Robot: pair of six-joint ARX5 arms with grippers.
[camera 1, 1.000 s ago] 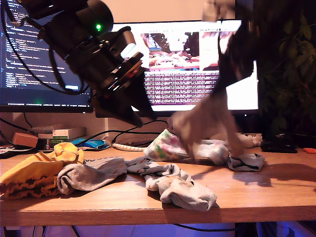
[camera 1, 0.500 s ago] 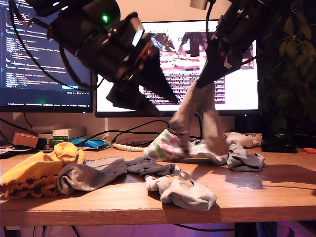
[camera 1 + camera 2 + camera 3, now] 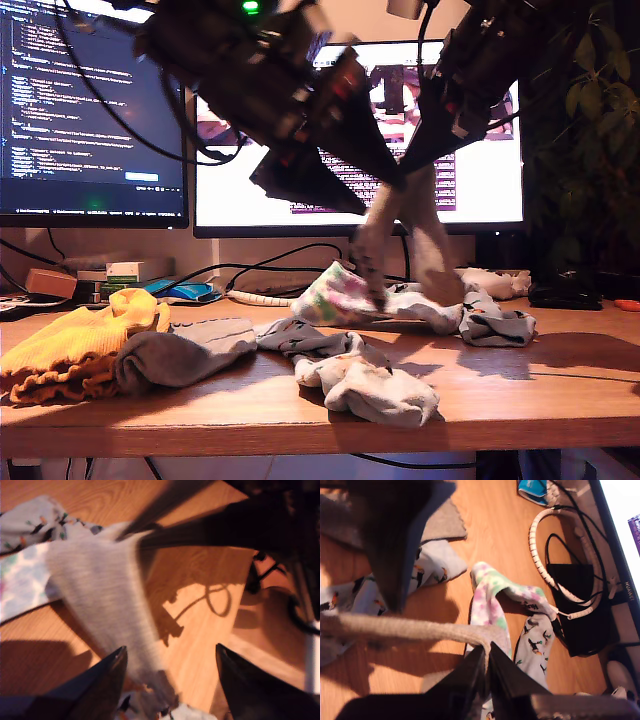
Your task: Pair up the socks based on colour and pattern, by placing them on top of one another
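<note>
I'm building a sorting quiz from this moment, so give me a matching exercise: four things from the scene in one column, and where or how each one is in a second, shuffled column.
Things:
1. grey sock
2. mustard-yellow socks
3. tie-dye sock
4. my first gripper

States:
A. lying on the desk at the exterior view's left
B. jaws apart, holding nothing
C. hanging in the air from my second gripper
D. lying on the desk below the hanging sock

Pairs: 1-C, 2-A, 3-D, 4-B

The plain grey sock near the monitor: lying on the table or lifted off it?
Lifted: the grey sock hangs from my second gripper, shut on its end, clear of the table.
</note>
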